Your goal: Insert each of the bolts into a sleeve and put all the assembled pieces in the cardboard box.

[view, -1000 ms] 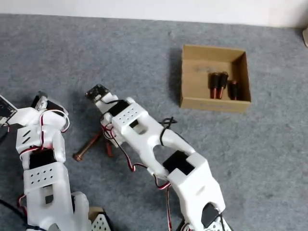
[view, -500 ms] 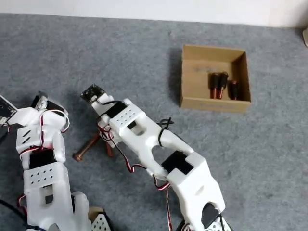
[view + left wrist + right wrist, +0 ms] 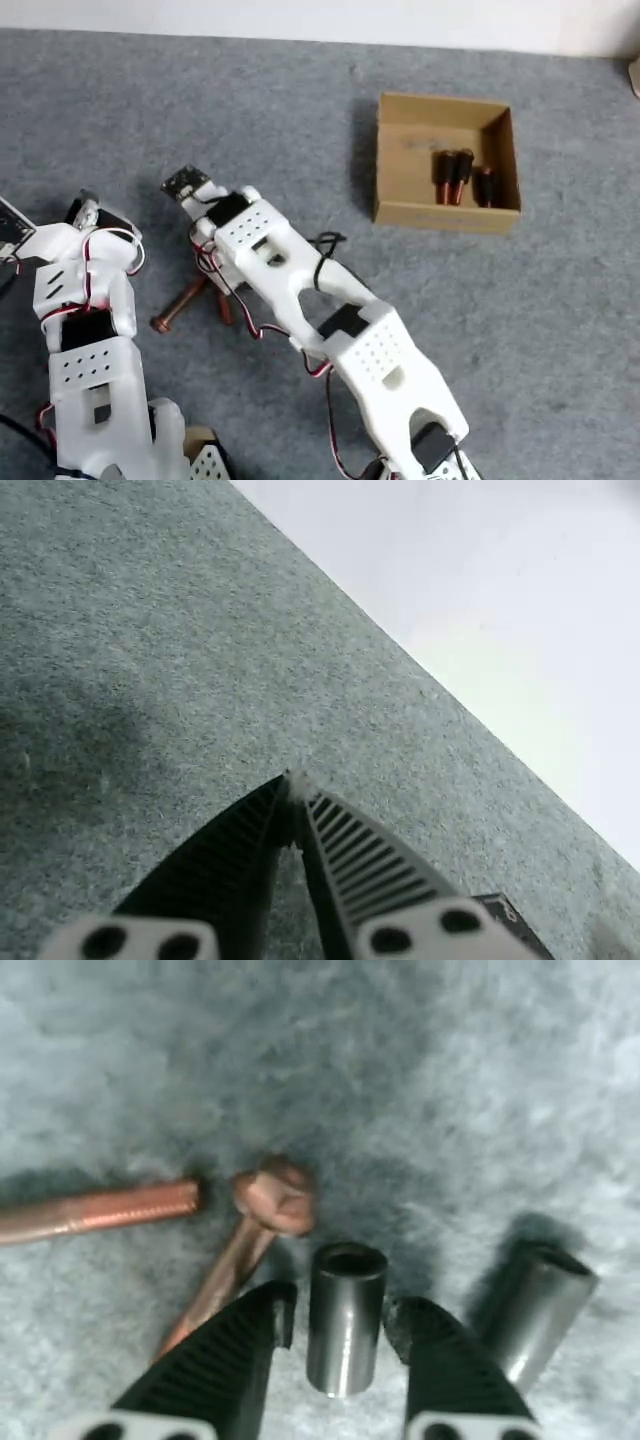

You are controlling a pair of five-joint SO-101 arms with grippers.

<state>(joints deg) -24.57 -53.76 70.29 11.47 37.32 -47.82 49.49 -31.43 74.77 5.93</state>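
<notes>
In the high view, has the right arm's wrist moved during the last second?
Yes. The right arm's wrist has shifted leftward in the high view, farther from the cardboard box, which stayed put.

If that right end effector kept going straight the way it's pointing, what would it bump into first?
The right end effector would most likely meet the grey sleeve sitting between its open jaws, then the carpet. Depth is hard to judge.
</notes>
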